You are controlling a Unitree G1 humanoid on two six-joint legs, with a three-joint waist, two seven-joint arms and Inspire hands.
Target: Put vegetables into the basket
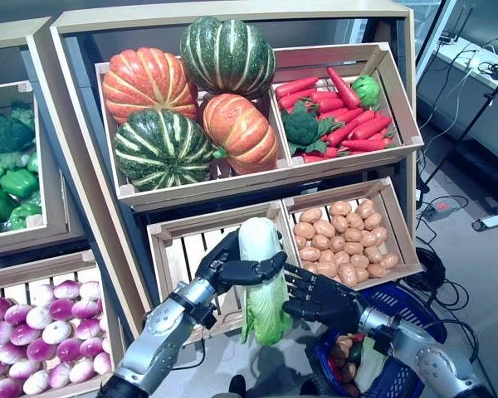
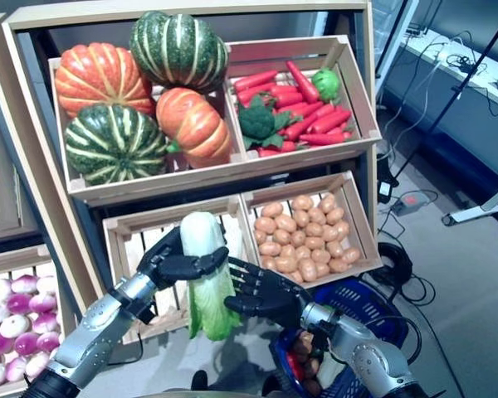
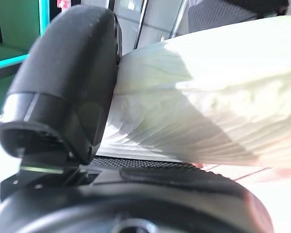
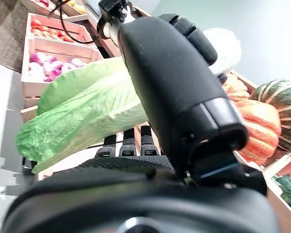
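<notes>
1. Gripping the napa cabbage (image 1: 261, 282) with our left hand (image 1: 232, 267), we are curling fingers and thumb round its pale upper stalk — the left wrist view shows the thumb pressed against the white ribs.
2. We are holding the cabbage upright in front of the empty slatted crate (image 1: 187, 257), leafy green end pointing toward 6 o'clock.
3. We are bringing our right hand (image 1: 324, 300) against the cabbage's lower half from 3 o'clock, its fingers spread and reaching round the green leaves; the right wrist view shows the thumb over the leaves.
4. We are seeing the blue basket (image 1: 411, 303) at 5 o'clock of the cabbage, with some vegetables already inside.
5. We are facing the potato crate (image 1: 344, 236) at 2 o'clock — pumpkins (image 1: 183, 104) and carrots (image 1: 349, 116) sit on the shelf above.
</notes>
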